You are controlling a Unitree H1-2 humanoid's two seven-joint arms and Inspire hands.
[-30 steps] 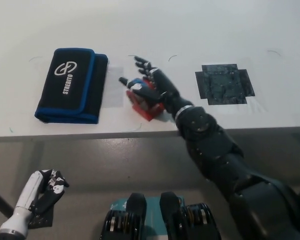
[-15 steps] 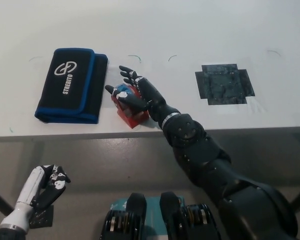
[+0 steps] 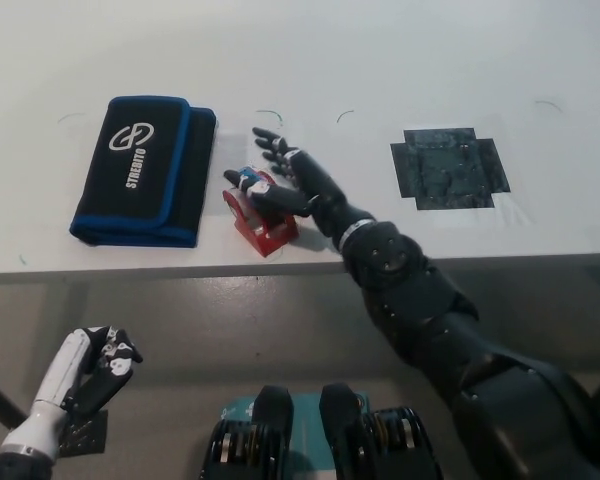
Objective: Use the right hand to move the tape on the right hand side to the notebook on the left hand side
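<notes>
Right hand [image 3: 292, 182] is over the table [image 3: 400, 60], fingers spread apart w/ tips pointing toward pic left, palm partly covering the tape [image 3: 260, 218]. Thumb lies across the top of the dispenser; can't tell if there's real grip force, but the fingers aren't wrapped around it, so it reads as an open hand resting on/against it. Black forearm comes in from bottom right, crossing the table's front edge.

Tape = red dispenser w/ a blue/white bit at its top, sitting on the table near the front edge, tilted diagonally. It's just beside the notebook [image 3: 140, 168], right of its right edge, not on it. Small gap betw the two, not touching as far as I can see.

Notebook is a black case w/ blue trim and white logo text, lying flat on the left part of the table, slightly rotated.

Dark square patch [image 3: 448, 168] w/ notched corners sits on the table well to the right, clear of the arm.

Left hand [image 3: 92, 368] rests below table level at lower left, fingers curled in, holding nothing.
</notes>
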